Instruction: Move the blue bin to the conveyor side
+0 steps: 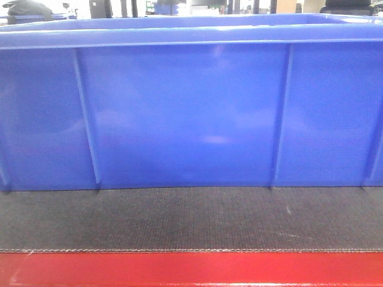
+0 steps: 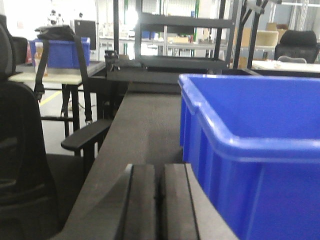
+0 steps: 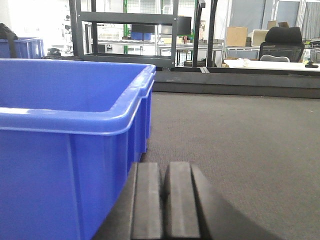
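The blue bin (image 1: 185, 113) is a large glossy crate with vertical ribs and a thick rim. It stands on the conveyor (image 1: 191, 218), a dark woven belt with a red frame edge, and fills the front view. My left gripper (image 2: 158, 172) is shut and empty, low over the belt just left of the bin's left wall (image 2: 250, 150). My right gripper (image 3: 164, 170) is shut and empty, low over the belt (image 3: 240, 145) just right of the bin's right wall (image 3: 75, 150). Neither gripper shows in the front view.
A black office chair with an armrest (image 2: 82, 137) stands left of the belt. Black metal racks (image 3: 130, 35) stand beyond the belt's far end. Another blue bin (image 2: 60, 52) sits on a table at far left. Bare belt lies right of the bin.
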`<state>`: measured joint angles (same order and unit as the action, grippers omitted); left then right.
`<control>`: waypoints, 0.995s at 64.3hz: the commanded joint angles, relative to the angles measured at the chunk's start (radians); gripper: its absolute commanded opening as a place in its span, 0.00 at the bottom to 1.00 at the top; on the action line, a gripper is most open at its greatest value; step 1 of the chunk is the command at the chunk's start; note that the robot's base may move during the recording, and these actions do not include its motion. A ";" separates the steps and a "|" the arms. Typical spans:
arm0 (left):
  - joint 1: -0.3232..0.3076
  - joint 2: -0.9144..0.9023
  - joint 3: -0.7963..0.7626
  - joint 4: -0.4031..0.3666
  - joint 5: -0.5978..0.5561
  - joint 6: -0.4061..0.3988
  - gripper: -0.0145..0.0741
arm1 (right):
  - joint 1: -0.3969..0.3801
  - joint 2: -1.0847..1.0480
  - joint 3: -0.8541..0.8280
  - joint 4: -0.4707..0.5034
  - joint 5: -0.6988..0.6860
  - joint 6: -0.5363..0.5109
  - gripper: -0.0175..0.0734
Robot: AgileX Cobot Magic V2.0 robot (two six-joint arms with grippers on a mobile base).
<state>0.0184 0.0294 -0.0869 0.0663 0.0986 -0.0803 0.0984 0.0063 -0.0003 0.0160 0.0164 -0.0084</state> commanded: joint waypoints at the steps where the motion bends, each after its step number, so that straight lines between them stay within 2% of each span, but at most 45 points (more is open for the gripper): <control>1: -0.008 -0.029 0.031 -0.012 -0.021 0.009 0.13 | 0.003 -0.006 0.000 -0.002 -0.016 0.000 0.09; 11: 0.017 -0.029 0.085 -0.014 -0.072 0.009 0.13 | 0.003 -0.006 0.000 -0.002 -0.016 0.000 0.09; 15: 0.017 -0.029 0.087 -0.014 -0.137 0.009 0.13 | 0.003 -0.006 0.000 -0.002 -0.016 0.000 0.09; 64: 0.017 -0.029 0.087 -0.014 -0.117 0.009 0.13 | 0.003 -0.006 0.000 -0.002 -0.016 0.000 0.09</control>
<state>0.0343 0.0042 0.0011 0.0570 0.0000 -0.0766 0.0984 0.0041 -0.0003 0.0160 0.0164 -0.0084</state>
